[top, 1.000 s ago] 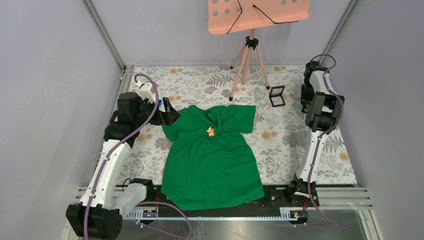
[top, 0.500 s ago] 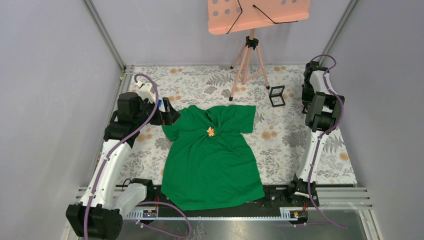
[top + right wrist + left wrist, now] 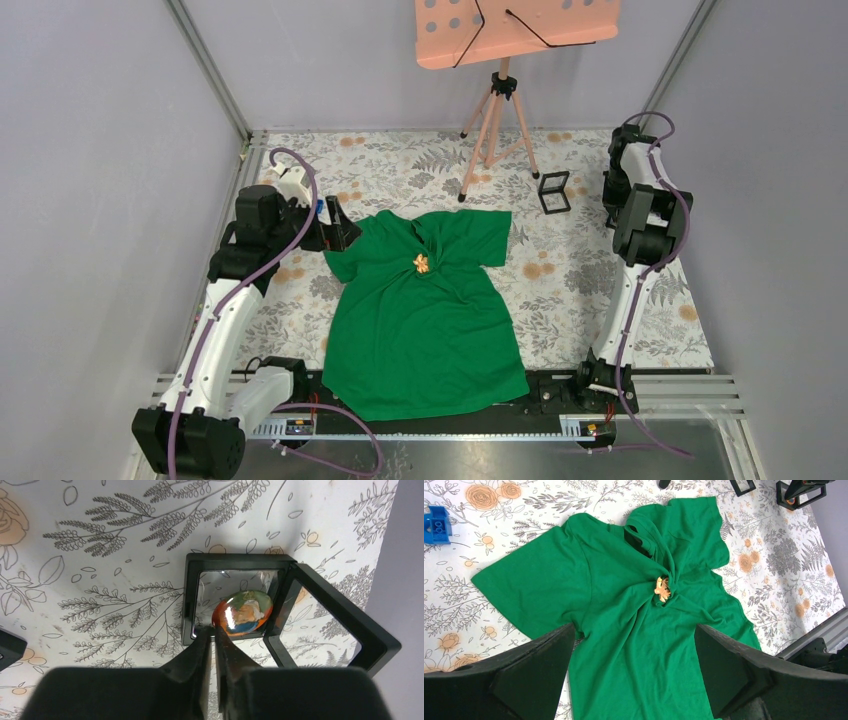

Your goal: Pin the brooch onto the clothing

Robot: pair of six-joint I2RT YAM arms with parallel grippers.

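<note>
The green T-shirt (image 3: 425,315) lies flat mid-table, neck at the far end; it also shows in the left wrist view (image 3: 634,645). A small golden brooch (image 3: 422,264) sits on its bunched chest fabric (image 3: 662,589). My left gripper (image 3: 634,630) is open and empty, above the shirt by its left sleeve (image 3: 340,228). My right gripper (image 3: 214,630) is shut, pinching the left rim of a glossy oval orange, green and blue brooch (image 3: 243,612) over an open black display box (image 3: 192,600) by the right wall.
A pink music stand on a tripod (image 3: 497,120) stands at the back centre. A second open black box (image 3: 553,192) lies right of the tripod. A blue block (image 3: 436,525) lies left of the shirt's sleeve. The right wall (image 3: 400,555) is close to the display box.
The right arm has shifted slightly to the right. The left arm, the shirt and the golden brooch have not moved.
</note>
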